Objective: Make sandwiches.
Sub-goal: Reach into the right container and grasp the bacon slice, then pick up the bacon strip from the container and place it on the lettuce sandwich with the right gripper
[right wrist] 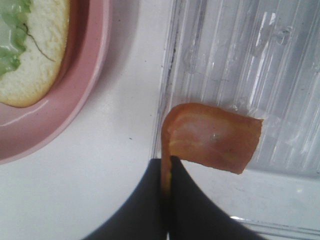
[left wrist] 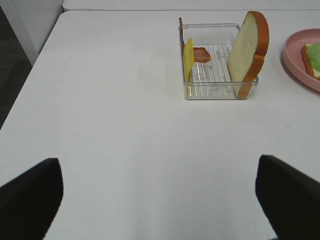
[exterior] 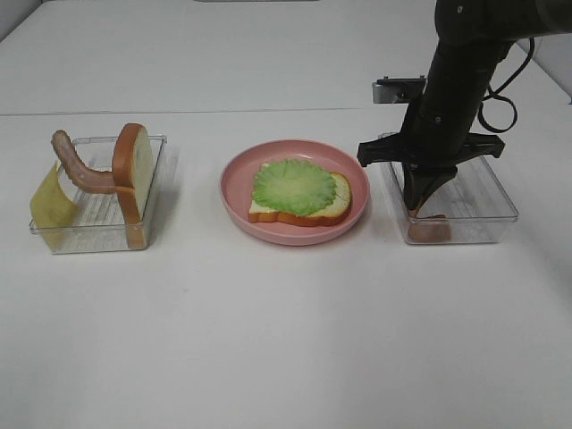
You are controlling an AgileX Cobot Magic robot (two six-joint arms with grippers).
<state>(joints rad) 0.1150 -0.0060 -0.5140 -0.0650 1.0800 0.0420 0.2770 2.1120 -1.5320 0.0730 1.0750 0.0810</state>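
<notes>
The right claw (right wrist: pixel 167 172) is pinched tight on one end of a bacon strip (right wrist: pixel 215 142) inside the right tray (exterior: pixel 500 213) — just beside the pink plate (exterior: pixel 234 188), where lettuce (exterior: pixel 293 186) lies on a bread slice (exterior: pixel 342 198). The left claw (left wrist: pixel 160 197) stands wide over the counter (left wrist: pixel 125 140).

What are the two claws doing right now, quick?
Left gripper: open, holding nothing.
Right gripper: closed on a bacon strip in the clear tray.

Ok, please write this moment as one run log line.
right gripper: shut on bacon strip in right tray | left gripper: open, empty | plate: bread slice, lettuce on top
</notes>
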